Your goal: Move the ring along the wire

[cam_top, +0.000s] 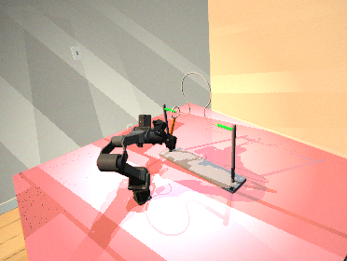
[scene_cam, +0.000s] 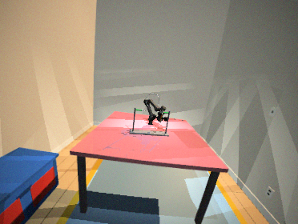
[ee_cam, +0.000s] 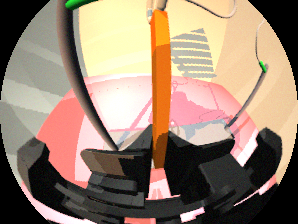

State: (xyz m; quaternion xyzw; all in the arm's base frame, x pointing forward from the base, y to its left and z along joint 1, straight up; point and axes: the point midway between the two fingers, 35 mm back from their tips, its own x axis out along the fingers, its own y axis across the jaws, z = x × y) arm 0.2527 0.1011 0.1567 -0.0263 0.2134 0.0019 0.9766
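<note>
My gripper (cam_top: 172, 138) (ee_cam: 153, 127) is shut on the orange handle (cam_top: 173, 126) (ee_cam: 161, 75), which stands nearly upright between the fingers. The ring (cam_top: 179, 111) is above it, around the wire at the inner end of the far green part (cam_top: 169, 110), where the grey wire (cam_top: 181, 86) begins. Whether the ring touches either part is too small to tell. The far post (cam_top: 165, 120) (ee_cam: 75, 80) is beside the handle, left in the wrist view. The other green part (cam_top: 225, 127) (ee_cam: 263, 66) is at the near post (cam_top: 233, 154) (ee_cam: 247, 102). The ring is mostly cut off in the wrist view.
The grey wire rises in a tall round loop between the two green parts. A long flat base (cam_top: 201, 169) (scene_cam: 148, 134) joins the posts on the red table (scene_cam: 140, 152). The arm (cam_top: 109, 162) reaches in from the side of the base. A blue cabinet (scene_cam: 24, 164) stands off the table.
</note>
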